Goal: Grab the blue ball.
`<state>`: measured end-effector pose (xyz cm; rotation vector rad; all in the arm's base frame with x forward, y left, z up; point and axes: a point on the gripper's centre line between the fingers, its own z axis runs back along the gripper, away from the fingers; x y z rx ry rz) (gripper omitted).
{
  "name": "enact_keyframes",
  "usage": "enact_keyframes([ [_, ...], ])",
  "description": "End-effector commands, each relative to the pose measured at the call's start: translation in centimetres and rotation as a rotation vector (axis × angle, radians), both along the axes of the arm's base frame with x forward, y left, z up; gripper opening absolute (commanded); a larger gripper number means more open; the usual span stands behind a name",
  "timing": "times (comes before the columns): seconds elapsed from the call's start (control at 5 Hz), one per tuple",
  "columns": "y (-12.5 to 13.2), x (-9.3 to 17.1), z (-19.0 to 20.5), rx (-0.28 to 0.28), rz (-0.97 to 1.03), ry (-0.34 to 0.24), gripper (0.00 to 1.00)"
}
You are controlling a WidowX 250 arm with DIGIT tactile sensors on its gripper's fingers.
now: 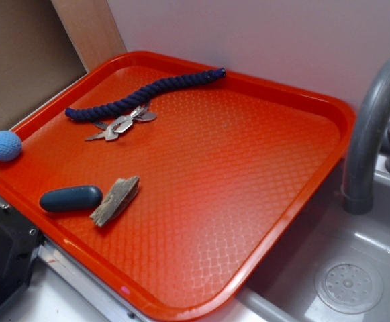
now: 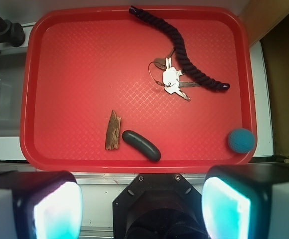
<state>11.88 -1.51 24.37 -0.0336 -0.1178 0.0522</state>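
The two pale glowing gripper fingers (image 2: 54, 209) run off the wrist picture's bottom edge, tips in view. In the exterior view the curved grey metal faucet (image 1: 376, 127) is cut off at the right edge.

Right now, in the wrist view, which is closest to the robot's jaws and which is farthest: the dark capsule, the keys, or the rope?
1. Dark capsule: nearest, at the tray's near edge.
2. Keys: mid-tray, farther back.
3. Rope: farthest overall, stretching to the far rim, though its right end dips level with the keys.
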Motion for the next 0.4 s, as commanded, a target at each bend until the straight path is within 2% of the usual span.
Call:
enact_keyframes([
  [0.0, 0.0, 0.0, 0.0, 0.0, 0.0, 0.0, 1.0],
  [0.2, 4.2, 1.9, -3.5, -0.022, 0.25, 0.006, 1.0],
])
